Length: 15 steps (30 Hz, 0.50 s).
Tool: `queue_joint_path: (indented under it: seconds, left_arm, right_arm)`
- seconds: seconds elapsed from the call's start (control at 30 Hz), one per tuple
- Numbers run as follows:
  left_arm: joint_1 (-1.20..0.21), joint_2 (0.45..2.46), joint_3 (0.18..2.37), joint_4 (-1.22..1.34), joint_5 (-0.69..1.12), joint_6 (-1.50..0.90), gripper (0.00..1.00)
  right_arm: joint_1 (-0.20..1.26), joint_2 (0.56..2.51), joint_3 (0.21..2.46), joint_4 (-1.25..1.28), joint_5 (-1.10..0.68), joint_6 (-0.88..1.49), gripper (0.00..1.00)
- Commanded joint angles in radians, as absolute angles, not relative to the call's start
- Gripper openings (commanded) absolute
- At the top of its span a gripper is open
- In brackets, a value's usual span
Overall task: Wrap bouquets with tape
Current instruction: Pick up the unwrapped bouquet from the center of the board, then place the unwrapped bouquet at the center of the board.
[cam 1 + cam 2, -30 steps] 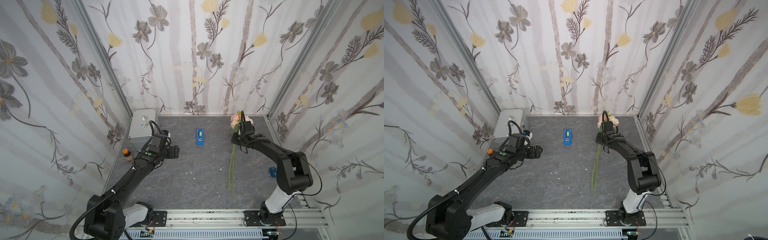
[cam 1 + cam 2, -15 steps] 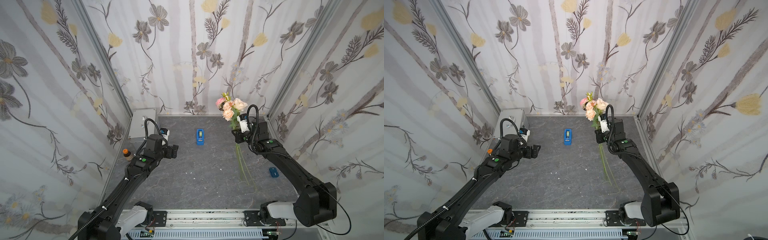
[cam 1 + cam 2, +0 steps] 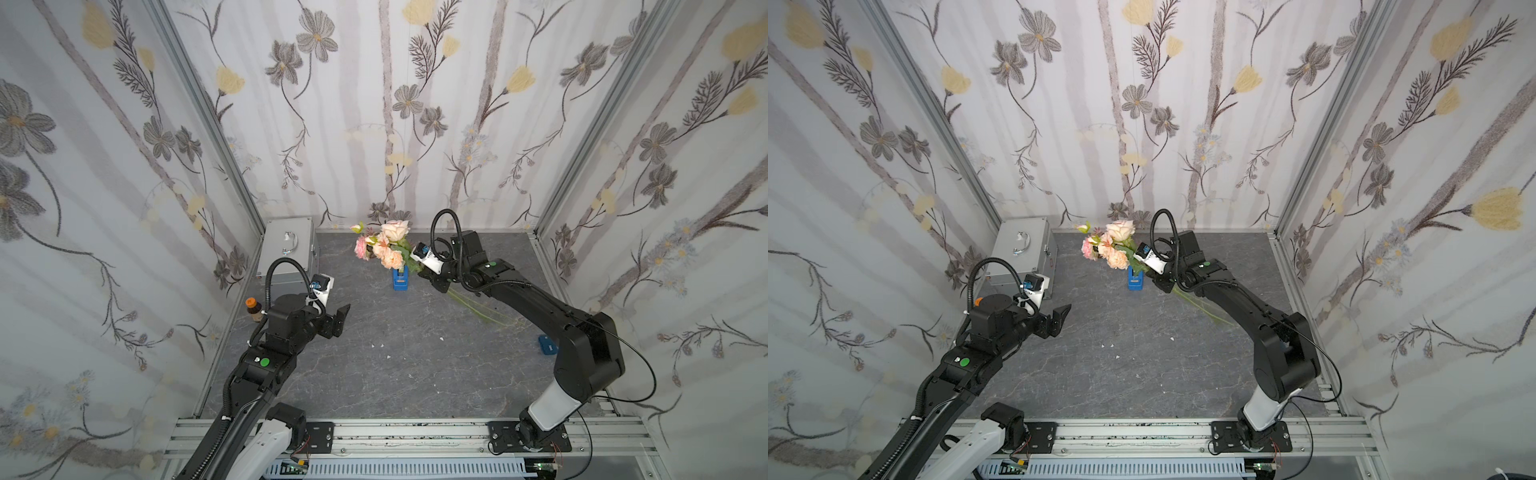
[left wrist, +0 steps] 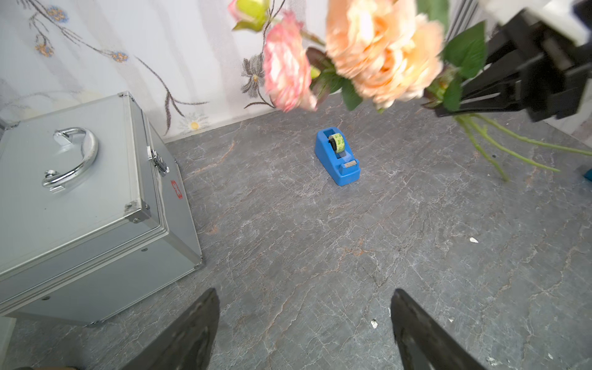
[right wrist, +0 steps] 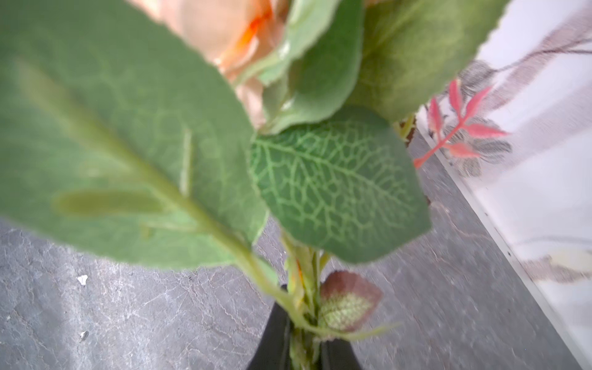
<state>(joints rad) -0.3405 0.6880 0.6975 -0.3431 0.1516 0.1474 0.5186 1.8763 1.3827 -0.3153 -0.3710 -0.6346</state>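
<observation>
Step in hand: presenting the bouquet (image 3: 384, 249) for taping. The right gripper (image 5: 304, 346) has its jaws pinching the bunched stems just under the leaves. It holds the blooms in the air above the tape dispenser (image 4: 338, 160), and the stem ends slant down to the right of the dispenser; whether they touch the worktop (image 4: 288, 240) cannot be told. The left gripper (image 4: 304, 293) hangs well to the near left of the dispenser, jaws spread wide and holding nothing. The pale-green tape roll (image 4: 337, 143) sits in the dispenser, which stands alone on the worktop. Recommended procedure: hold the stems steady and clear of the dispenser's cutter. Bring the left jaws to the free tape end at the cutter, pinch only the tape, and draw it out level. The dispenser looks light and is likely to slide or lift, so pull slowly. Whether a free tab stands ready at the cutter cannot be told.
</observation>
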Motion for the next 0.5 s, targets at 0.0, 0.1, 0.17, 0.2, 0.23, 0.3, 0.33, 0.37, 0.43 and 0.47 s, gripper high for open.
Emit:
queue_joint_path:
  seconds: [0.0,0.1,0.17,0.2,0.23,0.3,0.33,0.37,0.43,0.47]
  left_arm:
    - [-0.341,0.649,0.691,-0.396,0.190,0.209,0.83]
    - [-0.341,0.623,0.698,-0.437,0.199,0.222,0.81]
    - [-0.342,0.613,0.701,-0.458,0.197,0.223,0.81]
    - [-0.341,0.609,0.700,-0.463,0.195,0.222,0.81]
    - [-0.341,0.609,0.701,-0.465,0.197,0.220,0.81]
    - [-0.341,0.611,0.699,-0.466,0.208,0.219,0.81]
    - [-0.342,0.615,0.699,-0.468,0.210,0.218,0.81]
    - [-0.343,0.620,0.697,-0.470,0.213,0.217,0.81]
    - [-0.342,0.633,0.698,-0.477,0.219,0.220,0.80]
    - [-0.343,0.640,0.700,-0.482,0.219,0.220,0.80]
  right_arm:
    - [0.553,1.973,1.475,-0.414,-0.428,-0.800,0.00]
    - [0.590,2.055,1.530,-0.471,-0.419,-0.876,0.00]
    - [0.607,2.099,1.555,-0.483,-0.405,-0.907,0.00]
    - [0.610,2.116,1.563,-0.479,-0.411,-0.907,0.00]
    - [0.613,2.132,1.575,-0.479,-0.419,-0.907,0.00]
    - [0.625,2.166,1.598,-0.492,-0.422,-0.918,0.00]
    - [0.633,2.183,1.609,-0.500,-0.427,-0.928,0.00]
    - [0.639,2.197,1.617,-0.497,-0.427,-0.934,0.00]
    - [0.654,2.230,1.633,-0.500,-0.418,-0.945,0.00]
    - [0.662,2.248,1.638,-0.495,-0.415,-0.946,0.00]
